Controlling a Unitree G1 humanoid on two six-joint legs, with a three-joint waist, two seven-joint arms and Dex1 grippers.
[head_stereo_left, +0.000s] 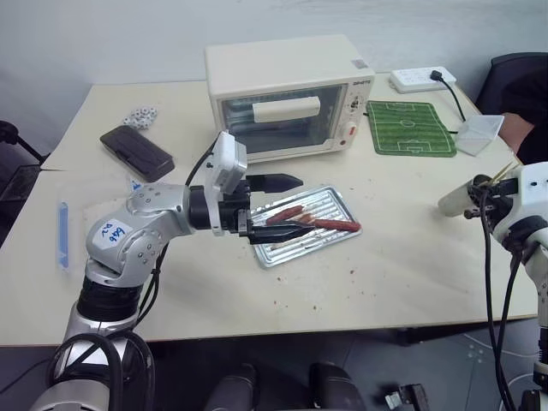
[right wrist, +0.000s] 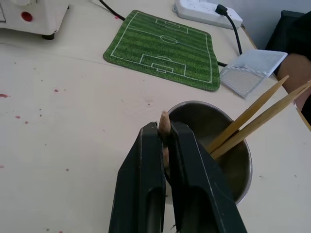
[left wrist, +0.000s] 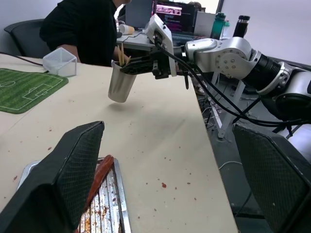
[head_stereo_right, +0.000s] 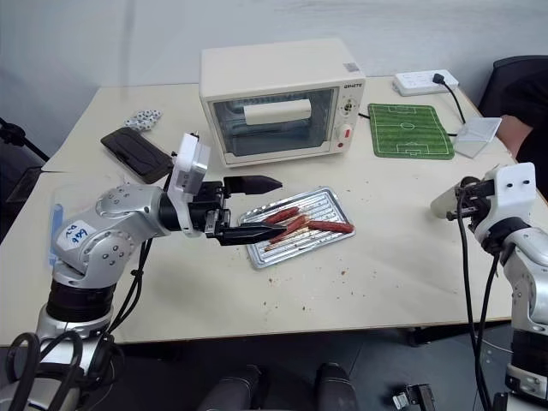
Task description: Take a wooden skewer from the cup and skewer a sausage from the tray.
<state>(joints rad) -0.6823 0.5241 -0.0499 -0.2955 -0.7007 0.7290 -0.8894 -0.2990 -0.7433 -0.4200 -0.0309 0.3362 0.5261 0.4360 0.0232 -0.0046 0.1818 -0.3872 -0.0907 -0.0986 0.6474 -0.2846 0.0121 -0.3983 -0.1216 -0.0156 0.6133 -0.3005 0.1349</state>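
So the wooden skewer (right wrist: 164,127) was pinched between the shut fingers of the right end effector (right wrist: 165,133), its tip at the rim of the metal cup (right wrist: 224,158), probably not lifted clear yet. Two more sticks leaned inside. The sausage (head_stereo_left: 336,225) lay untouched on the tray (head_stereo_left: 336,199) mid-desk (head_stereo_left: 411,265), where the left end effector (head_stereo_left: 278,210) hovered with fingers wide apart. Skewering was all left to do.

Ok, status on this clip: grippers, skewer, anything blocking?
Right gripper shut on a wooden skewer at the cup. Left gripper open over the tray, sausages untouched. Nothing blocking.
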